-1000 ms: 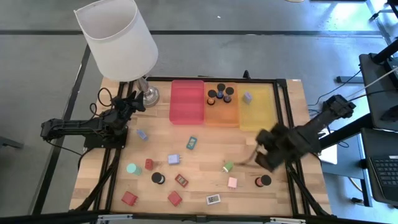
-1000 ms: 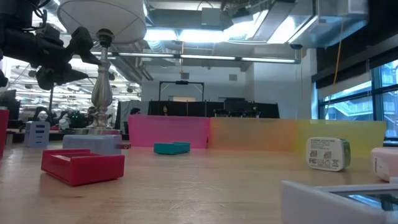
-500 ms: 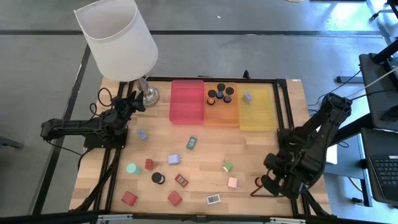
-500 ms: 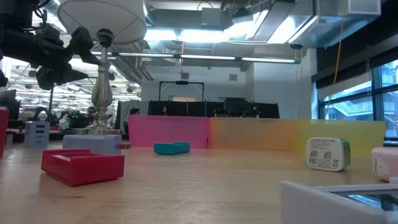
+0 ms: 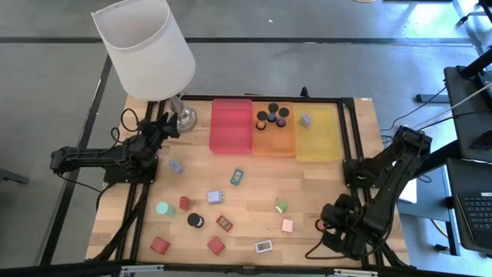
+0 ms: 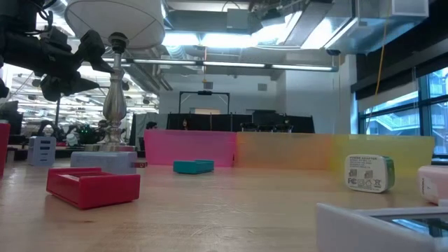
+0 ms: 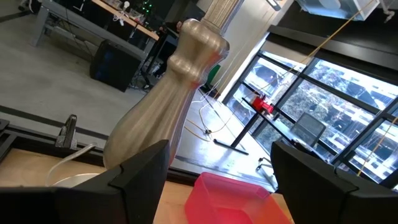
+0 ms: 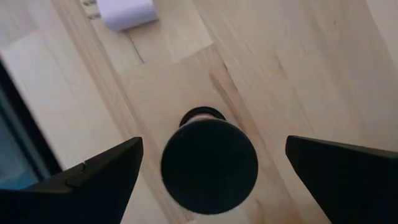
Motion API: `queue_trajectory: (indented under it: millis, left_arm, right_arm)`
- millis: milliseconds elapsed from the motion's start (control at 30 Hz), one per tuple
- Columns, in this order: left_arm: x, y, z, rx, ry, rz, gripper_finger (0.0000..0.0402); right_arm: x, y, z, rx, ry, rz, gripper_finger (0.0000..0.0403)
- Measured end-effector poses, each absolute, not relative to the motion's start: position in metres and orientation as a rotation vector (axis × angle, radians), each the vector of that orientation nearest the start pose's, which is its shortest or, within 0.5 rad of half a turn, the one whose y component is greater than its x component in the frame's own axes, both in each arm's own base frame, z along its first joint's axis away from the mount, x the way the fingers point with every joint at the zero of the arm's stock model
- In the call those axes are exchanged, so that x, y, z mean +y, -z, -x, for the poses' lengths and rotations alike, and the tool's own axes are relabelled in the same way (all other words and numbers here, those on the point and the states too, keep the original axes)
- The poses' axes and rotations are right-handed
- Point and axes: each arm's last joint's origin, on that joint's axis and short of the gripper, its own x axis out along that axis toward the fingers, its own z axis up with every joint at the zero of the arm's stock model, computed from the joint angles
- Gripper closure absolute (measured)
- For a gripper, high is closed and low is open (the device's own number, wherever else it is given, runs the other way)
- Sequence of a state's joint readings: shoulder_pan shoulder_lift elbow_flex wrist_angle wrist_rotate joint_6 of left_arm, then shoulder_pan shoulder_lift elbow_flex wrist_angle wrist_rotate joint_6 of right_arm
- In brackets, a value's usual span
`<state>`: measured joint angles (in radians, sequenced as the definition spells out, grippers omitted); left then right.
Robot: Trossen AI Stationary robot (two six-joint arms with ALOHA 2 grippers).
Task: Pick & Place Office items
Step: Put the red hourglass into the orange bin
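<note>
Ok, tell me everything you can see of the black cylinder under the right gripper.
The black cylinder stands upright on the bare wooden table near its front right corner, seen end-on: a round, matte dark end with a pale ring showing just behind it. It sits centred between the open fingers of the right gripper, which are apart from it. Nothing else touches it; a lavender block lies further off.

We note grey floor (image 5: 307,61) around the desk (image 5: 254,192), tall windows (image 6: 420,119) at right, ceiling lights (image 6: 231,38) overhead.
</note>
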<state>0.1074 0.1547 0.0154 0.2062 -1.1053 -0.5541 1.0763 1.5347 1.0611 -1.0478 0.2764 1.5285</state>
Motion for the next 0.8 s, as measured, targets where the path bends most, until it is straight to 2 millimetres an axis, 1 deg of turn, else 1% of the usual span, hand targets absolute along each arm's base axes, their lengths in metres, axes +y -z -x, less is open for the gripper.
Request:
queue_trajectory:
  millis: [133, 267, 433, 633, 800]
  left_arm:
    - [0.035, -0.175, -0.087, -0.397, -1.164, 0.518, 0.0125]
    - [0.035, -0.175, -0.087, -0.397, -1.164, 0.518, 0.0125]
    - [0.035, -0.175, -0.087, -0.397, -1.164, 0.517, 0.0125]
    - [0.035, -0.175, -0.087, -0.397, -1.164, 0.518, 0.0125]
    - [0.035, -0.175, -0.087, -0.397, -1.164, 0.517, 0.0125]
  right_arm:
    - [0.227, -0.21, -0.132, 1.269, 0.357, -0.29, 0.0007]
    - [0.227, -0.205, -0.135, 1.281, 0.36, -0.259, 0.0031]
    - [0.229, -0.199, -0.138, 1.324, 0.367, -0.242, 0.0093]
    - [0.229, -0.199, -0.138, 1.333, 0.367, -0.244, 0.0193]
    - [0.226, -0.205, -0.137, 1.319, 0.353, -0.261, 0.0194]
